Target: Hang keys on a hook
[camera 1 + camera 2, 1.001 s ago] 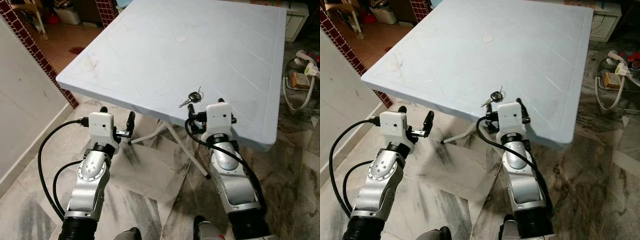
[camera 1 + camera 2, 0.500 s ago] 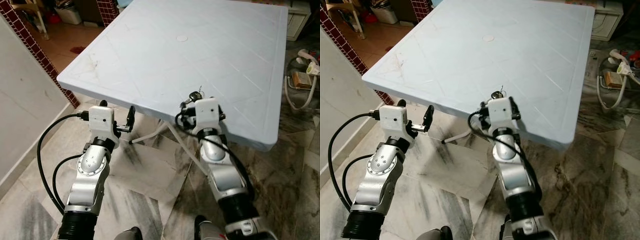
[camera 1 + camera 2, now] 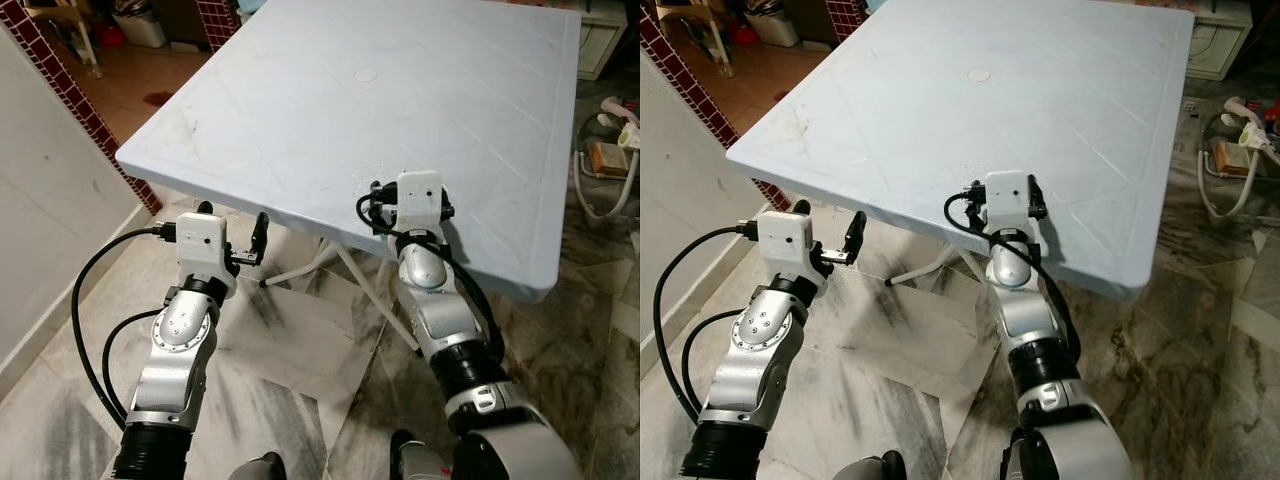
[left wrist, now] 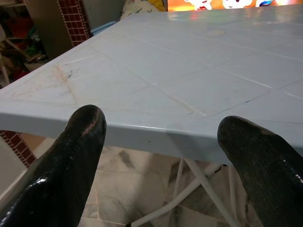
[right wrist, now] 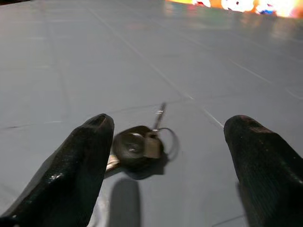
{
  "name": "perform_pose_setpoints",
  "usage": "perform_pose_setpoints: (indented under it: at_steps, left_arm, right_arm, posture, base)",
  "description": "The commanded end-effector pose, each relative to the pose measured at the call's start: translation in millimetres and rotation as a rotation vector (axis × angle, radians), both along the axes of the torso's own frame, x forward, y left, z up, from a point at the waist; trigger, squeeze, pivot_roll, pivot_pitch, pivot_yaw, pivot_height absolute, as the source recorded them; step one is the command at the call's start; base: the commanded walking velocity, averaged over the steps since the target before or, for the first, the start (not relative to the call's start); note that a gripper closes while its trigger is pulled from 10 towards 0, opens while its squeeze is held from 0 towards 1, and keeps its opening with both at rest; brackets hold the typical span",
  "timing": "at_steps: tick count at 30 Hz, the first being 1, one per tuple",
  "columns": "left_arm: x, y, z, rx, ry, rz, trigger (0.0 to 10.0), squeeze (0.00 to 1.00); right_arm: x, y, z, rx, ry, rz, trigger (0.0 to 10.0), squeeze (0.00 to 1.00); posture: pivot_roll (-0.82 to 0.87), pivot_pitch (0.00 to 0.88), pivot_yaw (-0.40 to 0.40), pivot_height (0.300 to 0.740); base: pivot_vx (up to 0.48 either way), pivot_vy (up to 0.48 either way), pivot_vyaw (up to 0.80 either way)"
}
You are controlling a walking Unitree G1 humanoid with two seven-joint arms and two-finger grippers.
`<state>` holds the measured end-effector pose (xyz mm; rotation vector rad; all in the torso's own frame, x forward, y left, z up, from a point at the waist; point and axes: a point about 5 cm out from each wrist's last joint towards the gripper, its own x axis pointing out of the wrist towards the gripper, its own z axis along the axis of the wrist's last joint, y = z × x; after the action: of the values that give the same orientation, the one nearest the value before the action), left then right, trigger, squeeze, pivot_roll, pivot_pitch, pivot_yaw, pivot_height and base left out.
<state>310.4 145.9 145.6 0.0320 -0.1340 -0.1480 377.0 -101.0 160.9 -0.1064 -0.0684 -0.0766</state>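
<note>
While the dark-headed metal keys [image 5: 139,147] lie on the pale blue plastic desk [image 3: 300,110], they are framed by the open right pincer [image 5: 165,156]; closing is called for next.

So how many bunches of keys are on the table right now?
1. The keys lie on the light blue table near its front edge, between the open fingers of the right gripper. The wrist hides them from the head camera, so others may be hidden.

The robot has two silver metal arms with ringed black cuffs, round screw-dotted joints and white boxy wrist housings. Black cables loop from each housing. Each black two-fingered gripper [image 4: 156,165] [image 5: 165,161] has glossy rounded tips.
</note>
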Motion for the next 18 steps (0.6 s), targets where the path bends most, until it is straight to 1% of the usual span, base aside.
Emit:
perform_pose_setpoints:
  at_steps: [1, 2, 7, 14, 18]
  left_arm:
    - [-2.5, 7.7, -0.8, 0.006, 0.008, 0.021, 10.0, 0.00]
    - [-2.5, 7.9, -0.5, 0.006, 0.008, 0.021, 10.0, 0.00]
    - [-2.6, 7.9, 0.0, 0.008, 0.006, 0.021, 10.0, 0.00]
    - [-2.0, 8.1, 0.5, 0.010, 0.006, 0.022, 10.0, 0.00]
    - [-1.7, 7.6, 1.1, 0.009, 0.005, 0.021, 10.0, 0.00]
  right_arm:
    - [2.0, 3.4, 0.0, 0.027, 0.010, -0.011, 0.0, 0.00]
    - [3.5, 3.3, 1.0, 0.045, 0.008, -0.015, 0.0, 0.00]
    - [7.5, 5.9, 2.0, 0.053, 0.008, -0.010, 0.0, 0.00]
    - [6.9, 19.6, 1.7, 0.055, 0.003, 0.020, 0.0, 0.00]
    - [7.3, 22.0, 0.3, 0.066, 0.012, 0.016, 0.0, 0.00]
  posture:
    - [0.00, 0.226, 0.123, 0.740]
    - [0.00, 0.227, 0.123, 0.740]
    - [0.01, 0.227, 0.124, 0.740]
    - [0.01, 0.226, 0.126, 0.740]
    - [0.01, 0.228, 0.124, 0.740]
  base:
    - [0.000, 0.000, 0.00]
    - [0.000, 0.000, 0.00]
    - [0.000, 0.000, 0.00]
    - [0.000, 0.000, 0.00]
    - [0.000, 0.000, 0.00]
